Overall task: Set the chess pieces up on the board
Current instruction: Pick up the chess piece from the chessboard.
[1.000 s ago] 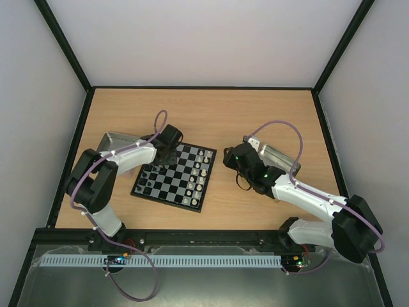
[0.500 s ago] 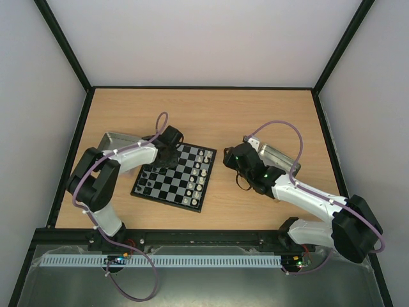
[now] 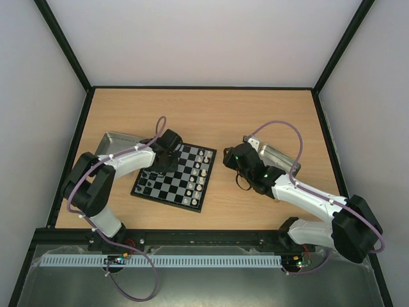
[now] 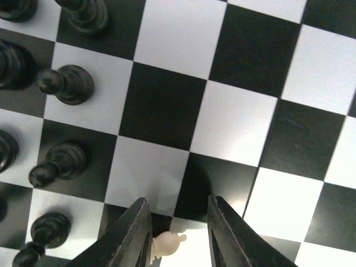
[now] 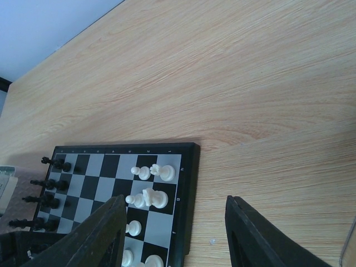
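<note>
The board (image 3: 167, 199) lies left of centre, with black chess pieces (image 3: 148, 180) along its left side and cream-white ones (image 3: 202, 167) along its right side. My left gripper (image 3: 165, 161) hangs low over the board's far left part. In the left wrist view its jaws (image 4: 179, 222) stand apart, and a cream pawn (image 4: 167, 245) lies tilted against the left finger (image 4: 136, 233), clear of the right one. Black pawns (image 4: 64, 86) stand to the left. My right gripper (image 3: 231, 157) is open and empty above bare table right of the board (image 5: 189, 183); white pieces (image 5: 156, 197) show below it.
A shallow silver tin (image 3: 115, 141) sits at the board's far left, partly under my left arm. A second tin (image 3: 278, 155) lies behind my right arm. Black frame rails and grey walls bound the wooden table (image 3: 211, 115).
My left gripper has shifted slightly towards the near left over the board. The right arm has not moved.
</note>
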